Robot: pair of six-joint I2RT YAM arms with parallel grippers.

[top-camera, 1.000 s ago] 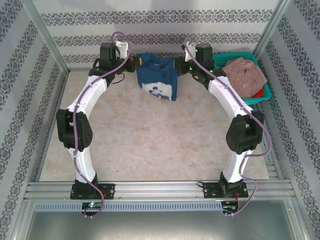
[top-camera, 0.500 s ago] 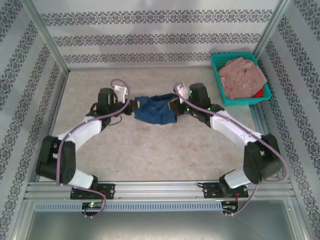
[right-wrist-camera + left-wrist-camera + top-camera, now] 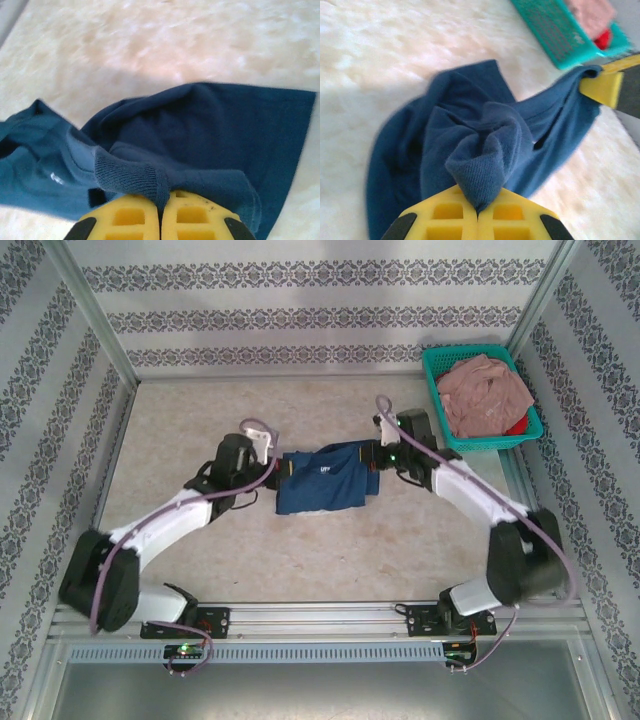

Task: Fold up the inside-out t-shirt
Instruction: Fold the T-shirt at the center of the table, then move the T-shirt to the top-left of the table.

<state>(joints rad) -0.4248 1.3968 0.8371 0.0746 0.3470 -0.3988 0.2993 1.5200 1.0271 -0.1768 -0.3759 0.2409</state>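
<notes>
Top view: navy t-shirt (image 3: 322,482) is lying bunched mid-table, pulled between both arms, with a small pale mark showing near its far edge. From above, both wrists are covering the side edges of the t-shirt, so the grips are hard to read there. The left wrist view is giving it close up: left gripper (image 3: 477,216) is pinching a ribbed fold at the t-shirt's left edge, yellow fingers pressed together on the cloth. The right wrist view is doing likewise: right gripper (image 3: 160,212) is clamping a ribbed hem bit at the right edge, jaws closed on it. The left wrist view is also catching the other arm's yellow finger holding the opposite corner, with the cloth sagging onto the table (image 3: 200,410) between. Teal basket (image 3: 432,390) is sitting at the far right corner, well apart from the t-shirt, holding a dusty pink garment (image 3: 485,390) with something red (image 3: 518,426) beneath. Patterned walls (image 3: 320,315) are enclosing the left, far and right sides.
</notes>
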